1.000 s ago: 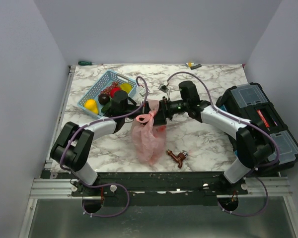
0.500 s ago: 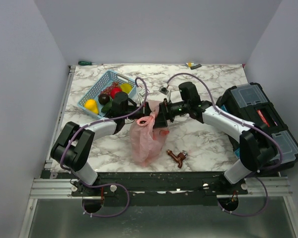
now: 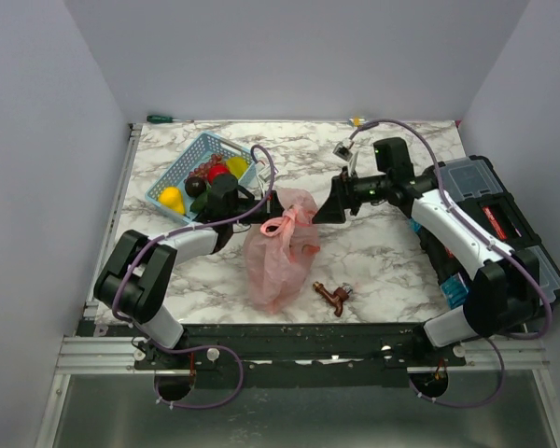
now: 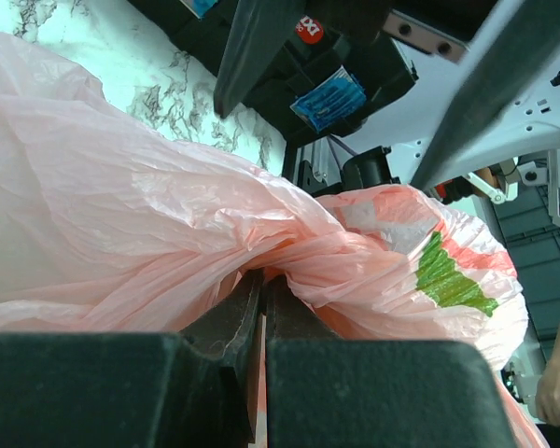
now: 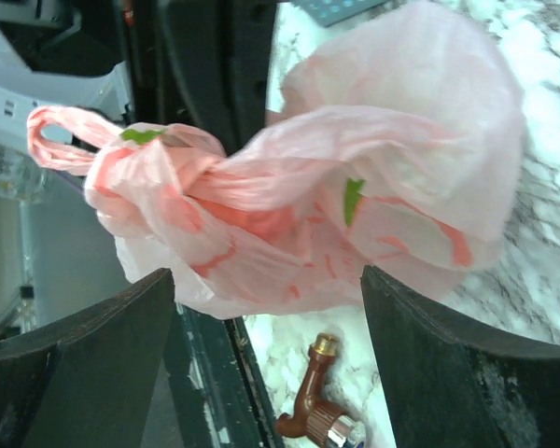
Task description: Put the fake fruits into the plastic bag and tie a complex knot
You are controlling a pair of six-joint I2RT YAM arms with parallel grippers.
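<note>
One plastic bag (image 3: 275, 266), one knot (image 3: 282, 224), one blue basket (image 3: 181, 161)

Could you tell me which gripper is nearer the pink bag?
Left: the left gripper is shut on the plastic bag; the right gripper stands open beside it.

bag (image 3: 273, 266) mid-table, basket (image 3: 175, 165) crowds back-L, toolbox (image 3: 490, 219) along R edge

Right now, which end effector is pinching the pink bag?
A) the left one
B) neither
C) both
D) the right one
A: the left end effector is shut on a fold of the plastic bag, while the right end effector stands wide open, gripping nothing.
</note>
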